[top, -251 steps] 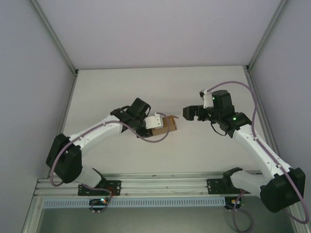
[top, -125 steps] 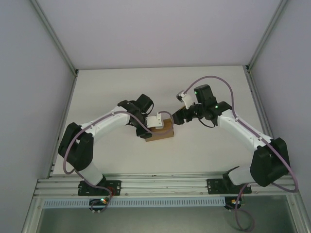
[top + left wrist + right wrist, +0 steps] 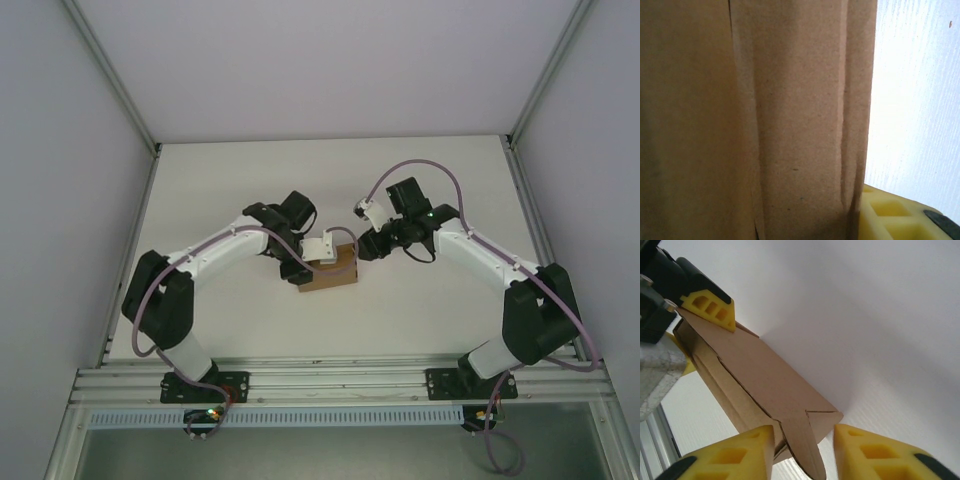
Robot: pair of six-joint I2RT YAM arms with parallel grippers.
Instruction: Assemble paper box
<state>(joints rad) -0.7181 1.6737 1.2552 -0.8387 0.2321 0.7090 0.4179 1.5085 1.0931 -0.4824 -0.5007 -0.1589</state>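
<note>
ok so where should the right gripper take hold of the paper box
Probably the flap sticking out of the paper box's free end, coming end-on from the side opposite the left gripper, which clamps the other end. That flap is thin and lies between the open fingers of the right gripper.

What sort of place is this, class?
Probably a robot lab test cell: a bare white table boxed in by plain walls, with a left arm and right arm bolted to a metal rail, handling a cardboard box.

White table (image 3: 300, 180) between pale walls (image 3: 330, 60); aluminium rail (image 3: 330, 383) along near edge.
</note>
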